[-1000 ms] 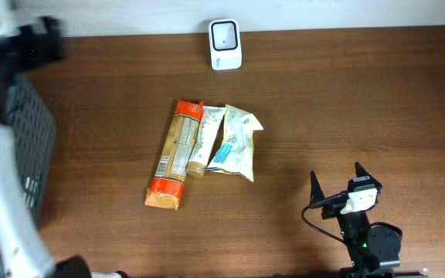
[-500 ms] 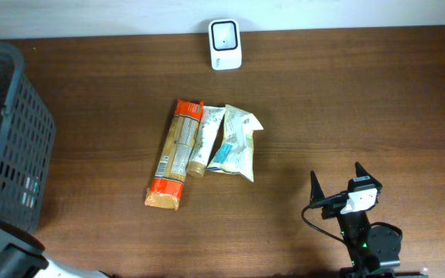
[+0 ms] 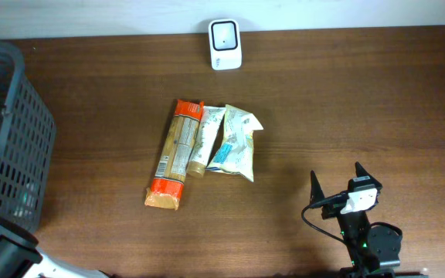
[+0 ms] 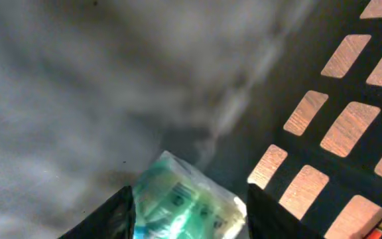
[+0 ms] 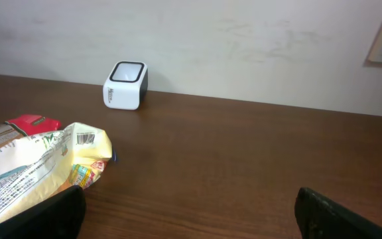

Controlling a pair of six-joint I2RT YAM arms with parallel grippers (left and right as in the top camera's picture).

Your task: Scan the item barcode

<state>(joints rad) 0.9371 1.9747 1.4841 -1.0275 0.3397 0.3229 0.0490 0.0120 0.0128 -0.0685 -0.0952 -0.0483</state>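
From above, a white barcode scanner (image 3: 225,44) stood at the far edge of the dark wooden counter (image 3: 377,100). Mid-counter lay three items side by side and touching: a long packet with orange ends (image 3: 174,154), a pale tube (image 3: 205,140) and a white-and-green pouch (image 3: 236,141). A grey mesh basket (image 3: 29,139) sat at the left edge, and the left arm (image 3: 6,259) came in at the bottom corner beside it, its tip out of sight. The right fingers (image 3: 314,188) stood near the front right, spread wide, well apart from the items. Through the left wrist camera, the left fingers (image 4: 108,218) were down inside the basket (image 4: 330,162), one on each side of a teal-green packet (image 4: 184,202); I could not tell whether they were pressing it or only flanking it. Through the right wrist camera, the right fingers (image 5: 42,214) were released, with only bare counter between them. The pouch (image 5: 38,166) lay to the left, a barcode (image 5: 85,139) showing on it, the orange-ended packet (image 5: 28,124) just behind, and the scanner (image 5: 126,85) stood beyond against the wall.
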